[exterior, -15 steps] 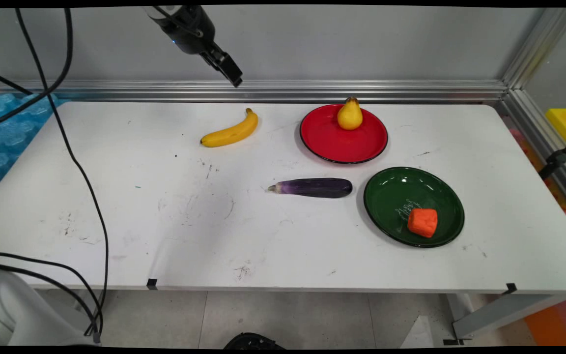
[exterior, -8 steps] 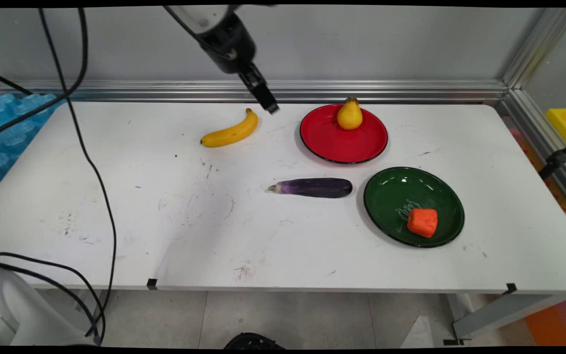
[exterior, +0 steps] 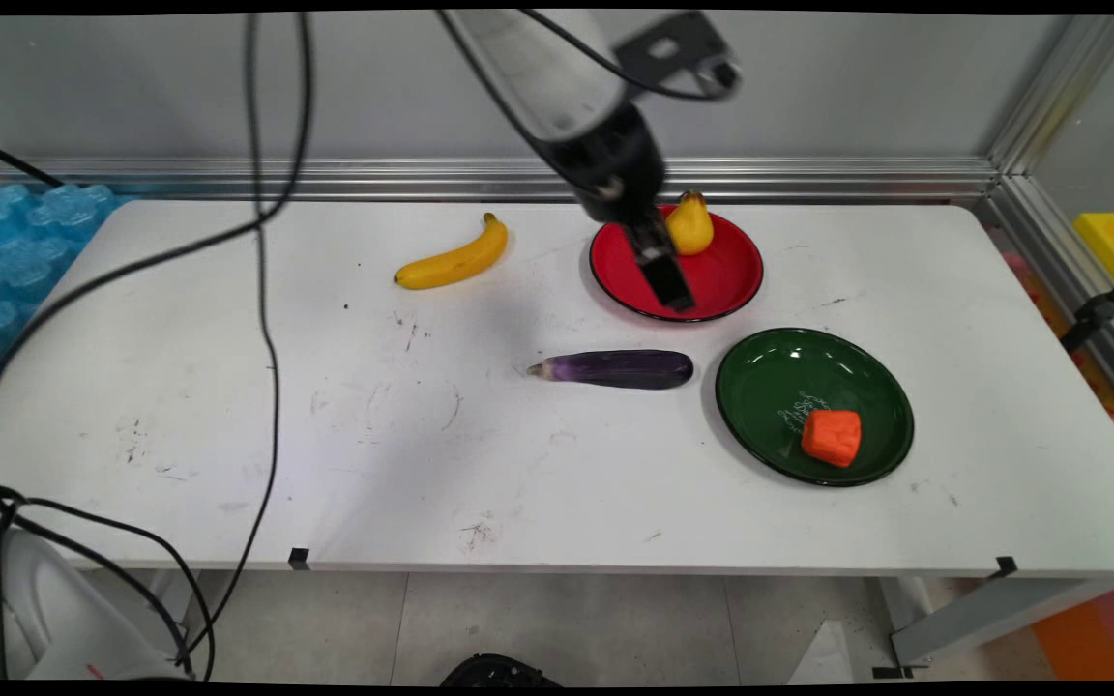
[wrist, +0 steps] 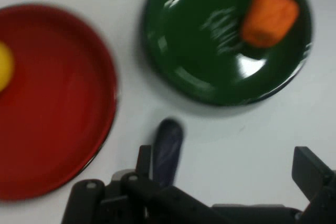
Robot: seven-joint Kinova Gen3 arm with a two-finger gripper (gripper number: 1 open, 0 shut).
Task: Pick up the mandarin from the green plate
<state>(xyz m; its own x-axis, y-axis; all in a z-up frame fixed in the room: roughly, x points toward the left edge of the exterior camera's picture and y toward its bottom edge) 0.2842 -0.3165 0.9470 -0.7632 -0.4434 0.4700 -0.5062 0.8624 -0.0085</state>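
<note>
My gripper (exterior: 675, 295) hangs in the air over the red plate (exterior: 721, 280), just left of the yellow pear (exterior: 690, 227) that stands on the plate's far side. In the hand view the gripper (wrist: 226, 163) is open, its fingers spread wide with nothing between them. Below it there lie the red plate (wrist: 52, 103), the end of a purple eggplant (wrist: 167, 148) and a green plate (wrist: 199, 56) holding an orange block (wrist: 269, 18). The eggplant (exterior: 620, 368) rests on the table in front of the red plate.
A yellow banana (exterior: 454, 258) lies at the back, left of the red plate. The green plate (exterior: 770, 387) with the orange block (exterior: 832, 436) sits to the right of the eggplant. Black cables (exterior: 267, 290) hang over the table's left half.
The gripper has swung right and down, from high above the banana's far side to over the red plate. Nothing on the table has moved.
</note>
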